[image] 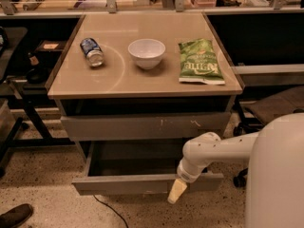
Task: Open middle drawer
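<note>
**Gripper at the front of the open middle drawer**

Gripper (177, 191) hangs low in front of the cabinet, at the end of a white arm (223, 148) that comes in from the right. Its cream tip slants down and to the left across the lower edge of the middle drawer (118, 184), right of the centre of the drawer front. Whether it is spread or closed cannot be told, nor whether it actually touches the front or only hangs before it. It holds nothing that can be seen.

That drawer is wide and shallow, with a plain flat grey front and no handle. It stands pulled well out from the cabinet, so its dark grey inside shows from above, and nothing can be seen in it. It sits below the scuffed drawer front (142, 126), which is taller, shut, and marked with white scratches toward its right side.

On the tan tabletop (95, 82) lie a can (91, 52) on its side at the left, a white bowl (147, 52) in the middle and a green snack bag (199, 66) at the right. The bag carries white lettering, turned away and not readable. The can has a blue label, also unreadable.
</note>
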`<action>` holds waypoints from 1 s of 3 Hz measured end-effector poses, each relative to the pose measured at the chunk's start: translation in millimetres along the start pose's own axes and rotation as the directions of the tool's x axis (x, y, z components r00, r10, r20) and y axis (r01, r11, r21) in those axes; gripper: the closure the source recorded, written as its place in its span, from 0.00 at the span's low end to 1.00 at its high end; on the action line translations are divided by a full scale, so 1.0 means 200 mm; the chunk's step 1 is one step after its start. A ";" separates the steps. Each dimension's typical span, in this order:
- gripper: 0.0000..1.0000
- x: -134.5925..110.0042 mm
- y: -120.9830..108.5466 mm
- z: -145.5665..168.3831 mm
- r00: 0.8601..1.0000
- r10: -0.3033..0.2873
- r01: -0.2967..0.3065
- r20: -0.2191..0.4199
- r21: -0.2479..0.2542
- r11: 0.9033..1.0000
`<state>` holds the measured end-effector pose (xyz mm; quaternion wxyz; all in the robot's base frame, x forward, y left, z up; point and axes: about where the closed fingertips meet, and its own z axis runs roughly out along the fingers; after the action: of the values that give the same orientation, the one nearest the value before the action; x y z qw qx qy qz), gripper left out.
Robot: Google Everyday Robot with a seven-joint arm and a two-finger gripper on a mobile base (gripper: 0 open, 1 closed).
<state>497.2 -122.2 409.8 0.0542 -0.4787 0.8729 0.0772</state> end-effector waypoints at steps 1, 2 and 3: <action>0.00 0.05 0.01 0.02 0.998 0.017 -0.018 -0.055 -0.015 1.000; 0.00 0.13 0.04 0.03 0.993 0.044 -0.048 -0.110 -0.035 0.998; 0.00 0.21 0.05 0.06 0.983 0.079 -0.088 -0.167 -0.049 0.995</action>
<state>466.6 -149.4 391.9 -0.0349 -0.4476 0.8912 0.0643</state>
